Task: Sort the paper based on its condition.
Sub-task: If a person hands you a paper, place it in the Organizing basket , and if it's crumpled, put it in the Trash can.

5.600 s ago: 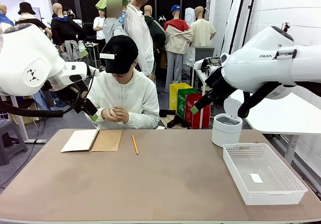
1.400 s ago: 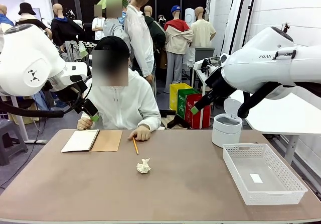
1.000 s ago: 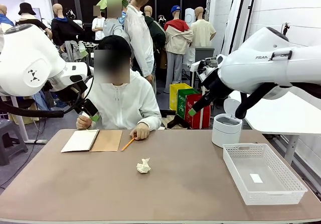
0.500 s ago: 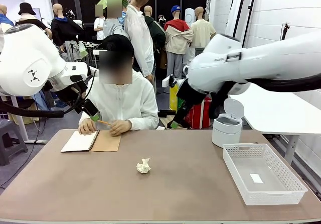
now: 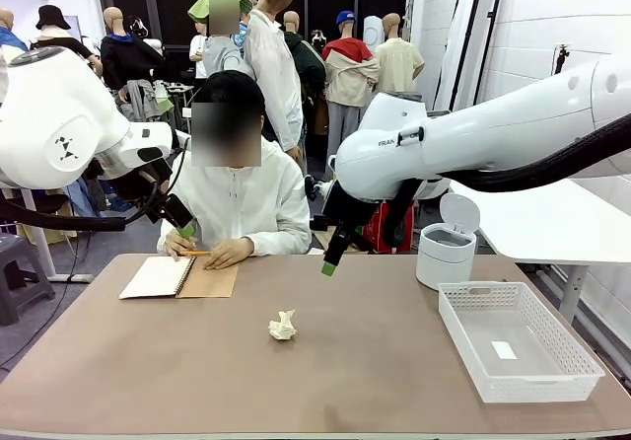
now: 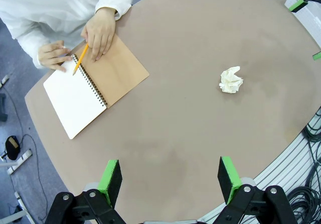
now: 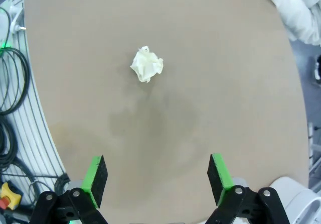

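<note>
Paper ball [image 7: 147, 65] sits on the counter [image 7: 225, 93] ahead of my right end effector [image 7: 156, 176], whose jaws stand wide and empty. Probably light, soft, springy; I'd pinch across its crumpled middle.

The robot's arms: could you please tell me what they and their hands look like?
The white left arm and white right arm are glossy rounded shells with black joints; one bears a black logo, the other black lettering. The left hand and right hand are black and two-fingered, with bright green pads.
</note>
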